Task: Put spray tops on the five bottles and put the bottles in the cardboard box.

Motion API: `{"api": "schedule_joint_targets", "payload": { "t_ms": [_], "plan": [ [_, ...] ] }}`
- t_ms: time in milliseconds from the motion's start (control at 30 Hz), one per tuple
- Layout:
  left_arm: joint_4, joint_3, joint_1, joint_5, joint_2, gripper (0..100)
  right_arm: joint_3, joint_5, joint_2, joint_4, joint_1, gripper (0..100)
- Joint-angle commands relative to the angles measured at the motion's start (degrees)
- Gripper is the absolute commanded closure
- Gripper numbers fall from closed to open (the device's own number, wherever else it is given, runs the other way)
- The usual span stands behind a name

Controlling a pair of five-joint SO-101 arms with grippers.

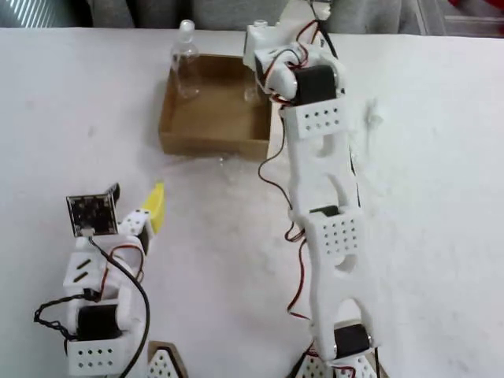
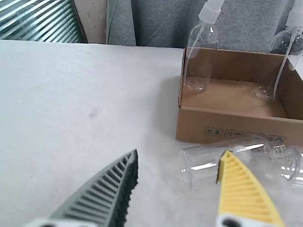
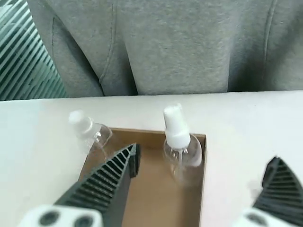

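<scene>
Lying just beside the cardboard box (image 2: 227,126) are at least two bottles.

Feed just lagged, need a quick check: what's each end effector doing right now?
Left end effector: open, holding nothing.
Right end effector: open, holding nothing.

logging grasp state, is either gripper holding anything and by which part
Nothing is held: the left gripper is open over the table, the right gripper open above the cardboard box.
</scene>
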Motion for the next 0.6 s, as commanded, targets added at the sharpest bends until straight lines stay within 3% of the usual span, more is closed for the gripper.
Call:
{"api": "schedule_joint_targets", "payload": {
  "t_ms": [0, 133, 400, 567],
  "plan": [
    [-0.7, 0.0, -0.3, -0.3, -0.4, 72, -2.1, 0.0, -9.4, 10.9, 0.7, 63.2],
    [-0.7, 0.0, -0.3, -0.3, -0.4, 72, -2.0, 0.1, -14.6, 18.9, 1.5, 63.2],
    [-0.7, 0.0, -0.5, -0.3, -0.4, 72, -1.1, 0.1, -19.6, 19.2, 10.1, 63.3],
    [-0.7, 0.0, -0.5, -0.3, -0.4, 72, 12.0, 0.1, -26.9, 19.2, 14.1, 63.3]
  ]
}}
